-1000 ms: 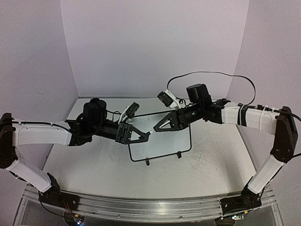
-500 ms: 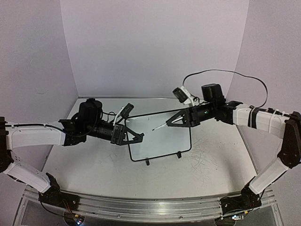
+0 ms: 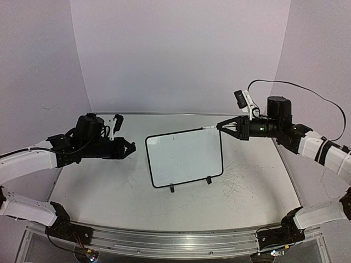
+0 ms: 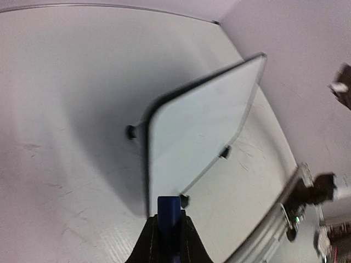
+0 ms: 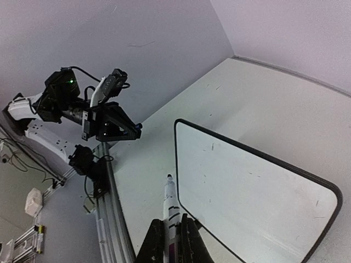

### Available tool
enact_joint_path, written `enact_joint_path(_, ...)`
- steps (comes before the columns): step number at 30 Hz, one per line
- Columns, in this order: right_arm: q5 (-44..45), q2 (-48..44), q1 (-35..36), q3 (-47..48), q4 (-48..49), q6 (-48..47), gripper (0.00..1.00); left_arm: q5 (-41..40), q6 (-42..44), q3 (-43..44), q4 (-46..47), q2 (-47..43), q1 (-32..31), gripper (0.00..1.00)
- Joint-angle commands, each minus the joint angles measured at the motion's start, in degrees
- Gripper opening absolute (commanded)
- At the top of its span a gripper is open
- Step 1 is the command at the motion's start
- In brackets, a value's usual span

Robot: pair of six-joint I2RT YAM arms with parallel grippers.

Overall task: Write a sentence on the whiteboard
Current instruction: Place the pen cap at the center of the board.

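Scuffed pale grey tabletop [image 3: 109, 189] carried everything. The small rectangular whiteboard with thin black rounded-corner frame [image 3: 185, 159] stood mid-table on two small black feet [image 3: 171, 188], between the two grippers, leaning back a little, one long edge down. Its face read plain white with a few faint grey flecks and short strokes, clearest in the right wrist view. Left gripper [image 3: 130, 148] hung well off the board's left edge, well above the table, fingers pressed in on a small blue plastic piece [image 4: 168, 208]. Right gripper [image 3: 220, 126] sat near the board's upper right corner, fingers pinching a white marker pen [image 5: 171, 203], tip pointing toward the board. Tip was just beside the frame corner in the top view; contact could not be told. The right wrist view put the tip off the writing face, beside the frame edge.
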Motion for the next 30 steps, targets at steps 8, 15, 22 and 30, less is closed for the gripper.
enact_joint_path(8, 25.88, -7.10, 8.71, -2.09, 7.72, -2.23, 0.00, -33.94, -12.21, -1.99, -7.91, 9.62, 0.35, 0.00)
enact_joint_path(15, 24.87, -8.82, 8.81, -3.55, 8.34, -2.42, 0.00, -38.16, -11.15, -2.80, -2.60, 18.34, 0.33, 0.03)
enact_joint_path(22, 24.64, -12.09, 8.89, -5.94, 8.87, -1.93, 0.00, -41.90, -12.78, -5.92, 4.95, 26.27, 0.31, 0.10)
enact_joint_path(30, 29.30, -14.88, 8.88, -8.30, 7.85, -2.44, 0.00, -42.42, -16.26, -9.19, 7.72, 29.38, 0.12, 0.10)
